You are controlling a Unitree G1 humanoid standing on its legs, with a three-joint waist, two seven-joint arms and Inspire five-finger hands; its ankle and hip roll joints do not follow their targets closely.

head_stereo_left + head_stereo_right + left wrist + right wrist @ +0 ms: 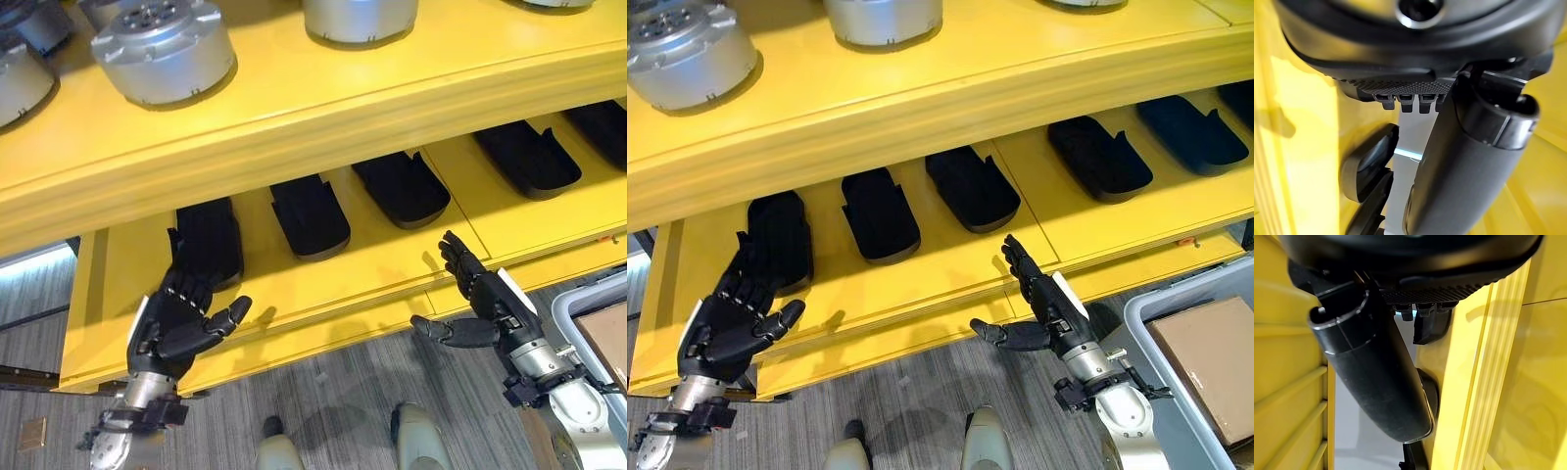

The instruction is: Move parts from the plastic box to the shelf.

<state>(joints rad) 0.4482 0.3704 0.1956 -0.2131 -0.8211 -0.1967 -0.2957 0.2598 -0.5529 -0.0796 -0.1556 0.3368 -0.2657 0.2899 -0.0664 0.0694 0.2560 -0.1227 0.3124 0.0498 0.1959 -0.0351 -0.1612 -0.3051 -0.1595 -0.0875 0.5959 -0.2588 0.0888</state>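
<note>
Right now both my hands are empty and spread, fingers straight and thumbs out, held in front of the lower level of the yellow shelf [323,294]. My left hand [181,318] hovers with its fingertips just over the nearest black part [208,240], not clearly touching it. My right hand [482,299] hangs just off the shelf's front lip, with a bare stretch of board beyond its fingers.

Further black parts lie in a row past my fingertips: one [310,215] between my two hands, another [402,188] beside it, and one [527,157] beyond my right hand. Above them, on the upper board, stand round silver housings [165,49].

Behind my right wrist I see the rim of the grey plastic box [1161,323], with a brown cardboard piece [1205,357] inside; I cannot tell what parts remain in it.

Judging by their look, the black parts are stiff moulded shells, probably light, matte and not slippery, unlikely to break. I would take one across its narrow width, thumb on one long edge and fingers on the other, near the middle so it stays level.
</note>
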